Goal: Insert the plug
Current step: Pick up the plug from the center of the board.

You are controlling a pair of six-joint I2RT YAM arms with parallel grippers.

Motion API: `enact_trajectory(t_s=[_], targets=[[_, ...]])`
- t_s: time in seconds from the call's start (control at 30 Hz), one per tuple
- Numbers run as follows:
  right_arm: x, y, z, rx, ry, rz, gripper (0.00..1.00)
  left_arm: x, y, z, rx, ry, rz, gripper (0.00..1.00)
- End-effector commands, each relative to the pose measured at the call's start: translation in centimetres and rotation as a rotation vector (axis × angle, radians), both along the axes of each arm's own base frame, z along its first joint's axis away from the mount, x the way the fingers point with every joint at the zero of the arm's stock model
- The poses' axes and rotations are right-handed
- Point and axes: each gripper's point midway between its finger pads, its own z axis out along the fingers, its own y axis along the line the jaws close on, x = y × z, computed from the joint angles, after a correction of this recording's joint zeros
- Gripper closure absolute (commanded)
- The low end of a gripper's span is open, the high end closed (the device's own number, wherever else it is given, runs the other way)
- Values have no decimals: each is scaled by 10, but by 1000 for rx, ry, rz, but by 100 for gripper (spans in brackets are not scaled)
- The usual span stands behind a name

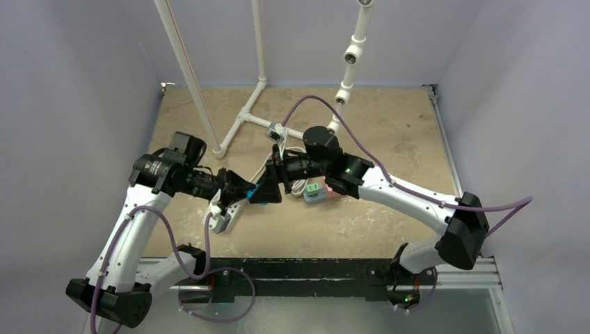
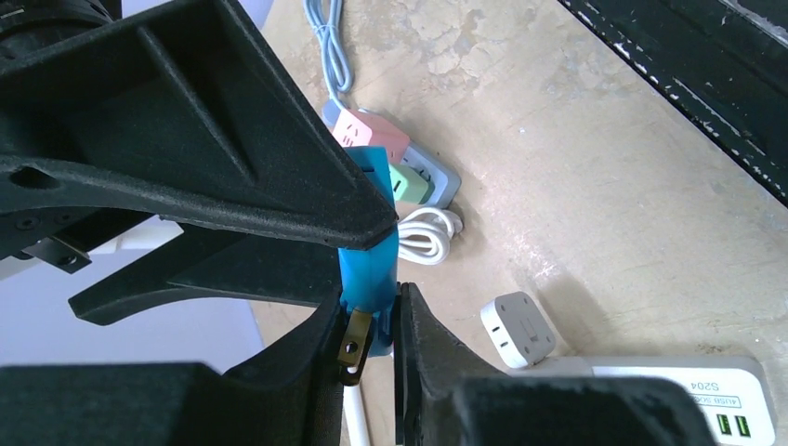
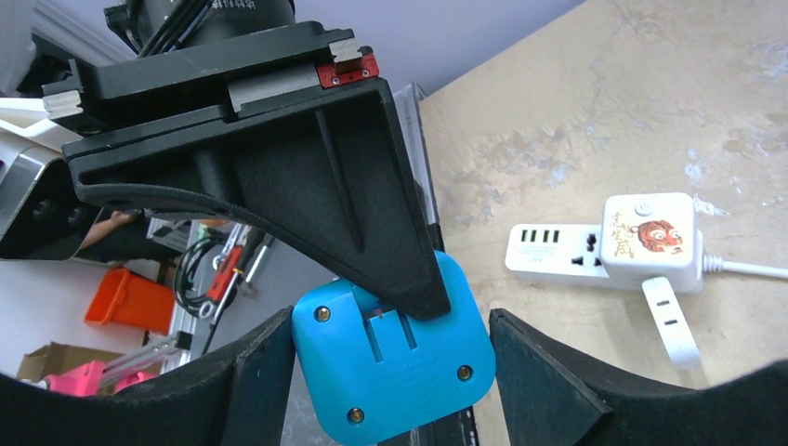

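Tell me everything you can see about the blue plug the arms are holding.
The blue plug is a flat, rounded-square body of glossy plastic with small screws at its corners and a brass-coloured prong sticking out. It hangs above the table between both arms, pinched by the left tool, with the right tool around it, fingers apart.

Blue plug (image 3: 395, 362), black fingers (image 3: 362, 214), white power strip (image 3: 567, 253).

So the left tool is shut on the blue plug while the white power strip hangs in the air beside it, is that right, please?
Not quite: the white power strip lies flat on the table, as the right wrist view shows. The left tool is indeed shut on the blue plug.
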Motion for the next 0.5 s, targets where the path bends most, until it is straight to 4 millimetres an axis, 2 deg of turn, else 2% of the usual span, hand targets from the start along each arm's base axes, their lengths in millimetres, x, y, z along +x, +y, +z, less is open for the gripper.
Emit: enact_trajectory(t_s=[0.0, 0.17, 0.3, 0.47], targets=[[1, 8, 25, 96, -47, 32, 58, -5, -14, 22, -99, -350, -231, 98], [16, -2, 33, 112, -86, -28, 47, 0, -17, 27, -138, -216, -145, 100], [29, -16, 41, 125, -115, -82, 41, 12, -24, 48, -220, 22, 8, 100], [34, -21, 36, 114, -143, -113, 26, 27, -33, 76, -329, 277, 140, 100]])
